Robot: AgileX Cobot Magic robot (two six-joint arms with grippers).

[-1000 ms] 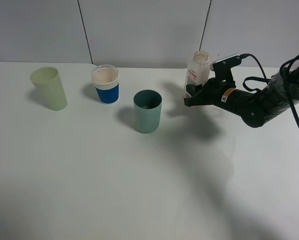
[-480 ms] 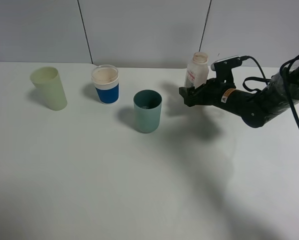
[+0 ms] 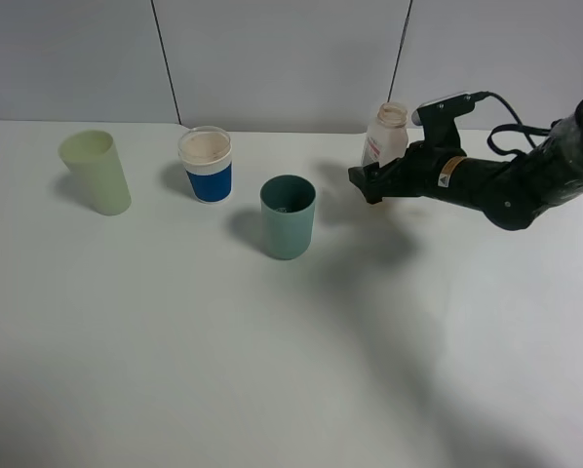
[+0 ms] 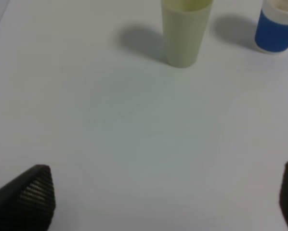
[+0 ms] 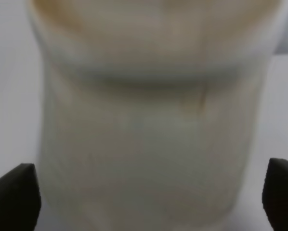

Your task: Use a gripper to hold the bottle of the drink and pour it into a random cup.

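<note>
The bottle (image 3: 385, 137) stands upright on the table (image 3: 272, 341), right in front of the right gripper (image 3: 369, 182) and between its spread fingers. In the right wrist view the bottle (image 5: 149, 125) fills the frame, with one black fingertip (image 5: 14, 197) on either side and a strip of table showing between each tip and the plastic, so the claw is open and gripping nothing. The bottle looks light, thin-walled and translucent, likely to give a little under pressure and smooth enough to slip. I see no drink in it, so it now seems near empty. Its squarish body below the wide neck looks like the best place to take hold, across the flat faces, low enough not to tip it.

Beyond the claw's tips, to its far side, stands the teal cup (image 3: 288, 215), well apart from the bottle; further out are the blue-and-white cup (image 3: 206, 164) and the pale yellow-green tumbler (image 3: 96, 172).

A second ago the fingers were clamped on the bottle's lower body; they have since parted and the arm has lifted slightly.

The left gripper (image 4: 163, 202) hangs open over bare table.
</note>
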